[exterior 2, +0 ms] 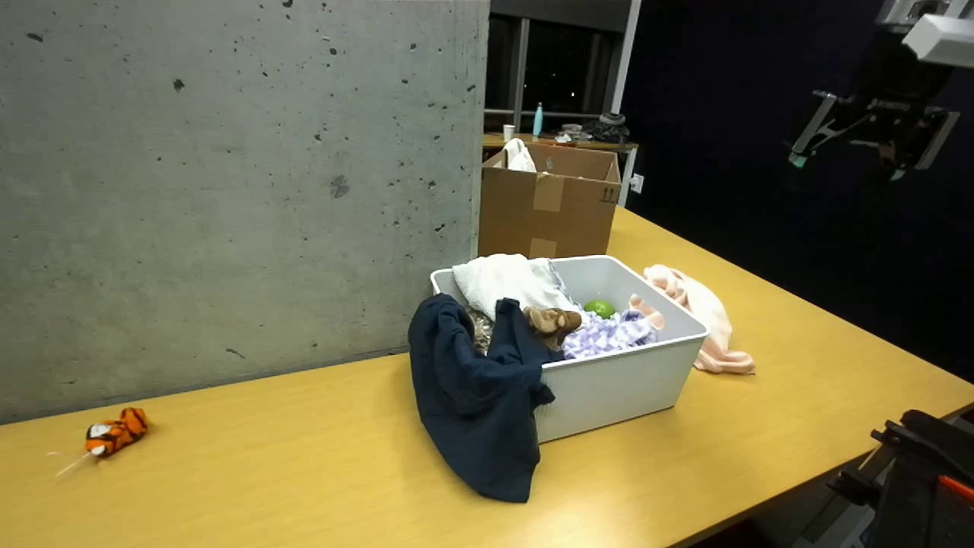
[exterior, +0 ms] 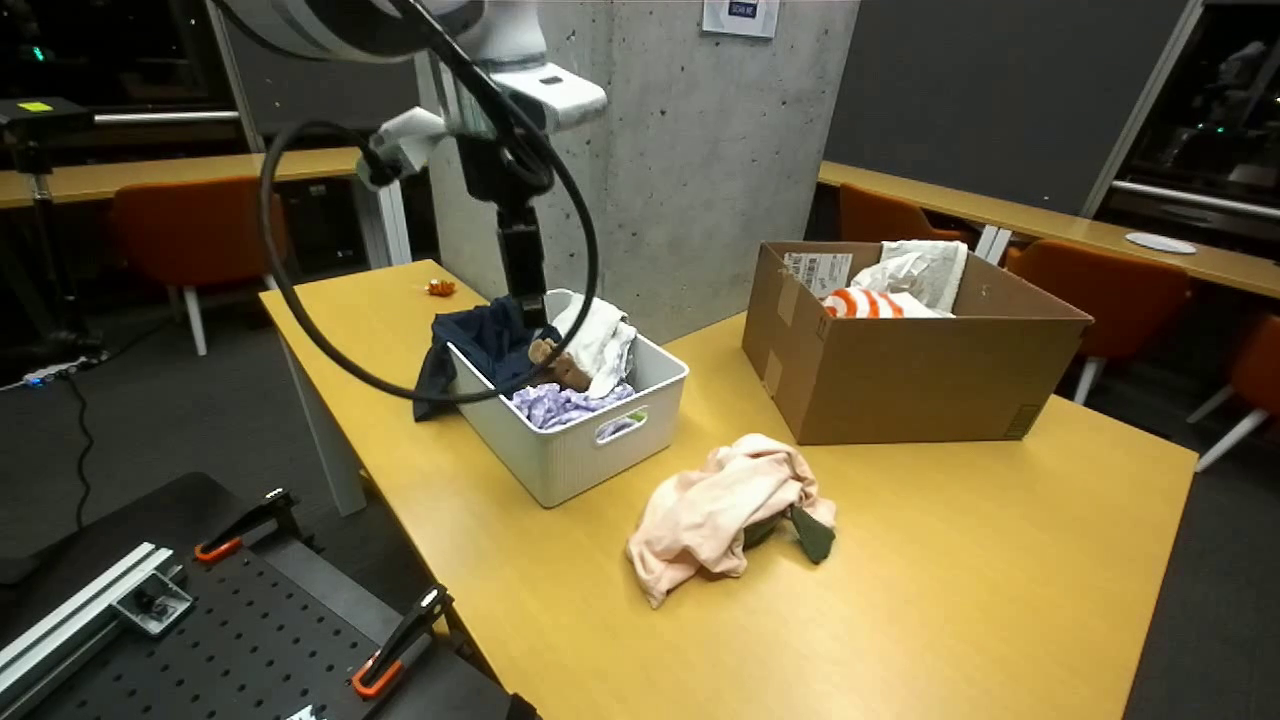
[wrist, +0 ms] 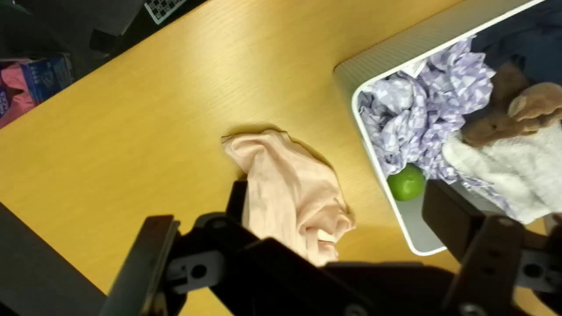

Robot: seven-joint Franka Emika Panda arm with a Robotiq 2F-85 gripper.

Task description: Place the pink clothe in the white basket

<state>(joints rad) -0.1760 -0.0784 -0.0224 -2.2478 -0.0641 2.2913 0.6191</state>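
Pink cloth (exterior: 725, 510) lies below and right of the wide-spread, empty gripper (exterior: 532, 310) in an exterior view, stretching near-left to far-right.

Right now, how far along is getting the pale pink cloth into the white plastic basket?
Done: no placing yet; the pale pink cloth lies on the yellow table beside the white plastic basket. In hand: nothing; the black two-fingered gripper hangs open. Remaining: grasp the cloth, lift it and lower it inside.

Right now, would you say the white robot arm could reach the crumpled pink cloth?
Probably yes: the black gripper hangs open and the cloth looks uncovered, though the white plastic basket stands beside it.
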